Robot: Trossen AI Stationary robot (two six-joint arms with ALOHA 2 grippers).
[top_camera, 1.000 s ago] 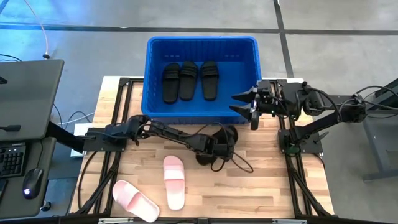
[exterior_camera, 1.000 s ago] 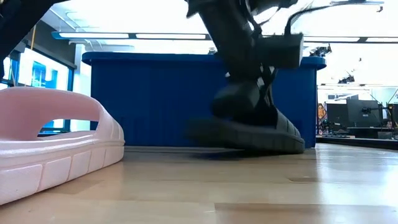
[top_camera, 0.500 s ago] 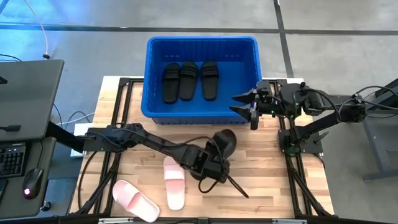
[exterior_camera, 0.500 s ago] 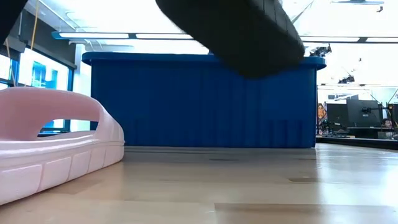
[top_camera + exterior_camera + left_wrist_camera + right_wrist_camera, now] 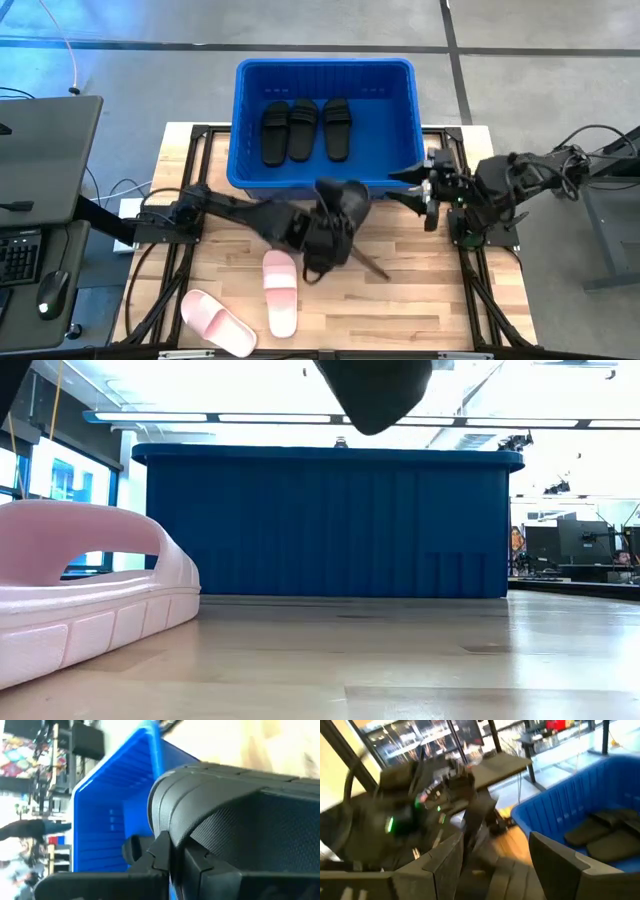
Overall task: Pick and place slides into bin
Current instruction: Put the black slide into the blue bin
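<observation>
A matte black slide (image 5: 340, 200) with a wide textured strap is held clamped in the left gripper (image 5: 325, 225) beside the ribbed blue bin (image 5: 325, 180); the right gripper's (image 5: 408, 185) fingers are spread apart, empty.

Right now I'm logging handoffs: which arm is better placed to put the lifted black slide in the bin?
Left: its gripper already holds the black slide up by the bin front wall. The right gripper waits open and empty beside the bin.
</observation>
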